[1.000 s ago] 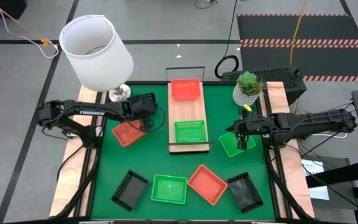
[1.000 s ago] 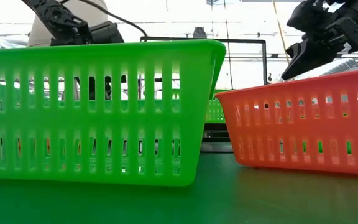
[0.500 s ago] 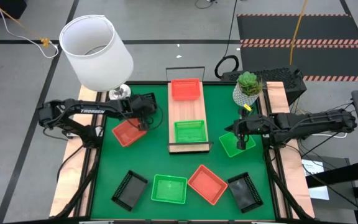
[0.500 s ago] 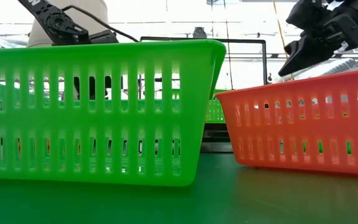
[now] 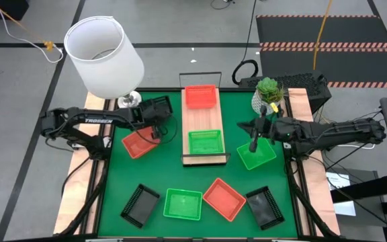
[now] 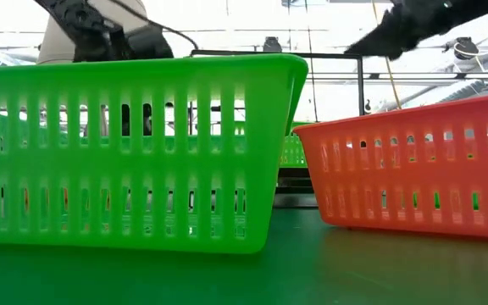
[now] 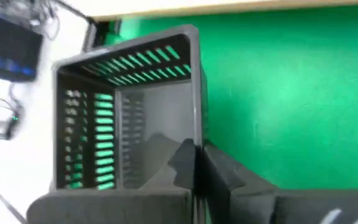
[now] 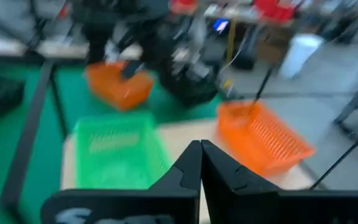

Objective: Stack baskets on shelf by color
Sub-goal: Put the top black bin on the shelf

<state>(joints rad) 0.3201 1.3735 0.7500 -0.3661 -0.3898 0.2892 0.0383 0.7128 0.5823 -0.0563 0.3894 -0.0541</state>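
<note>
1. We see the left gripper [image 7: 194, 163] with its jaws closed on the rim of a black basket [image 7: 129, 106], beside the shelf [image 5: 203, 128].
2. The right gripper [image 5: 253, 144] has its jaws pressed together, empty, above a green basket [image 5: 257, 156] on the surface [image 5: 173, 171].
3. The shelf carries one orange-red basket [image 5: 201, 96] and one green basket [image 5: 205, 142].

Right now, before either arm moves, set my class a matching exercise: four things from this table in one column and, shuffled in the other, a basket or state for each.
Column one:
1. left gripper
2. right gripper
3. far end of the shelf
4. near end of the shelf

Column two:
A. orange-red basket
B. green basket
C. shut on a black basket
D. shut, holding nothing

Pairs: 1-C, 2-D, 3-A, 4-B.
</note>
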